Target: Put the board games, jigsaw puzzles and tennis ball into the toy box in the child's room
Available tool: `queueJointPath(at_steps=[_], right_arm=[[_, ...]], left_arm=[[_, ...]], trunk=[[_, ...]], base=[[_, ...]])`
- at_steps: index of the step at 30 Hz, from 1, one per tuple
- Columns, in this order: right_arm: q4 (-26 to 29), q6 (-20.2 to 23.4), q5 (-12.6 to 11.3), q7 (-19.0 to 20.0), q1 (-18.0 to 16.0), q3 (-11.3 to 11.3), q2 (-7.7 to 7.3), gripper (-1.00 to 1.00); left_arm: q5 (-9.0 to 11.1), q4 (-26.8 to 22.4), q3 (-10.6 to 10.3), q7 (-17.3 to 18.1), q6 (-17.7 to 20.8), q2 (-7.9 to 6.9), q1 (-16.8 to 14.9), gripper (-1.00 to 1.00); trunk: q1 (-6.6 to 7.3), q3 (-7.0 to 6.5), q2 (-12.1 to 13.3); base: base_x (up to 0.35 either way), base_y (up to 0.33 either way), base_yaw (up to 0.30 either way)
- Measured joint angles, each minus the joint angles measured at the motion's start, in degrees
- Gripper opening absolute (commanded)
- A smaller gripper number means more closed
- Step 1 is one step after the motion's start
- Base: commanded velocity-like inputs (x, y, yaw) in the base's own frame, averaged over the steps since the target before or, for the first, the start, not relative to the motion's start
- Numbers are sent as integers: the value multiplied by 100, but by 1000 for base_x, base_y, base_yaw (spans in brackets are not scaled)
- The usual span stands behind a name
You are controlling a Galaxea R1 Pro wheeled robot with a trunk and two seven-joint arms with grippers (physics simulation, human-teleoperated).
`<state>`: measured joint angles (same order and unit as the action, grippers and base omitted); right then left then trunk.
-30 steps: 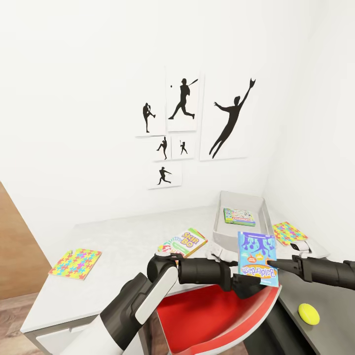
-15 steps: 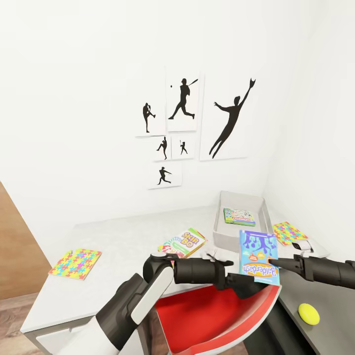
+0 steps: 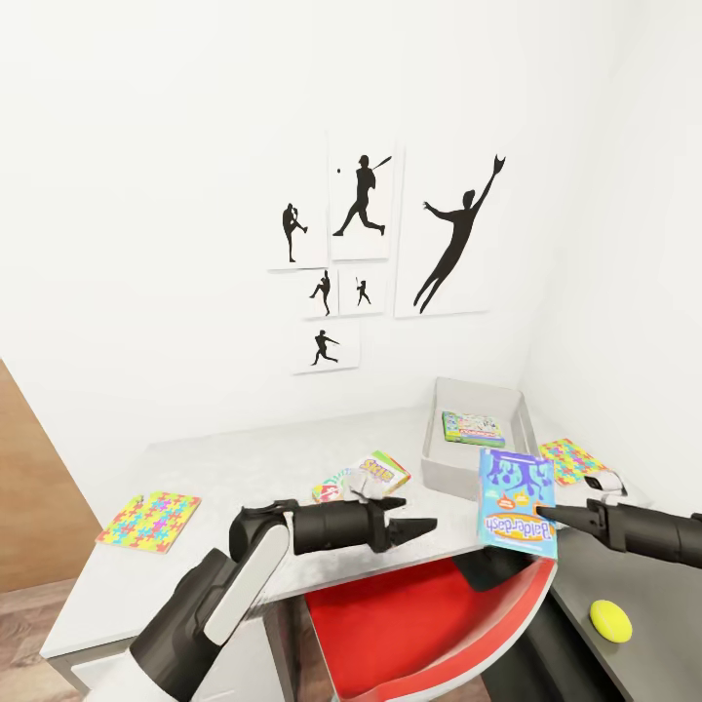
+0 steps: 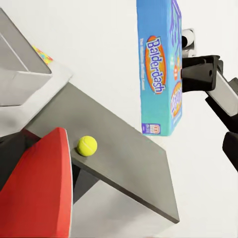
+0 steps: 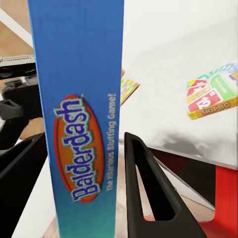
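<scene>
at the left edge of the head frame a jigsaw puzzle (image 3: pixel 149 521) lies flat on the worktop (image 3: pixel 244 468). your left tool (image 3: pixel 414 530) sits lower centre, fingers spread and empty, just below the skip-bo box (image 3: pixel 375 475). right of centre, the toy box (image 3: pixel 478 439) holds one board game (image 3: pixel 472 428). your right tool (image 3: pixel 551 514) grips the blue balderdash box (image 3: pixel 517 502) upright. the second puzzle (image 3: pixel 570 459) lies right of the toy box; the tennis ball (image 3: pixel 610 620) rests lower right.
</scene>
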<state>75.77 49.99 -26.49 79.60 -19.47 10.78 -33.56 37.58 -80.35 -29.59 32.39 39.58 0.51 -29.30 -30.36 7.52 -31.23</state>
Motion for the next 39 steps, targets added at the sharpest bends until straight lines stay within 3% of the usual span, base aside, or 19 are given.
queueJointPath(at_steps=[1,6,12,15,39], right_arm=[[0,0,0,0,0,1,0,-100],[-6,-1,2,-1,4,75,0,-100],[-170,-77,4,-27,103,72,149,-100],[-210,-75,0,-27,102,72,150,-100],[-210,-75,0,-27,102,72,150,-100]], left_arm=[[3,-3,4,0,1,-2,2,100],[17,-252,477,14,22,-224,294,100],[-32,-93,320,108,-86,-277,458,100],[-31,4,238,108,-86,-277,521,100],[-30,63,237,108,-86,-277,521,100]], trunk=[[0,0,0],[0,0,0],[0,0,0],[0,0,0],[0,0,0]], base=[[0,0,0],[0,0,0],[0,0,0],[0,0,0],[0,0,0]])
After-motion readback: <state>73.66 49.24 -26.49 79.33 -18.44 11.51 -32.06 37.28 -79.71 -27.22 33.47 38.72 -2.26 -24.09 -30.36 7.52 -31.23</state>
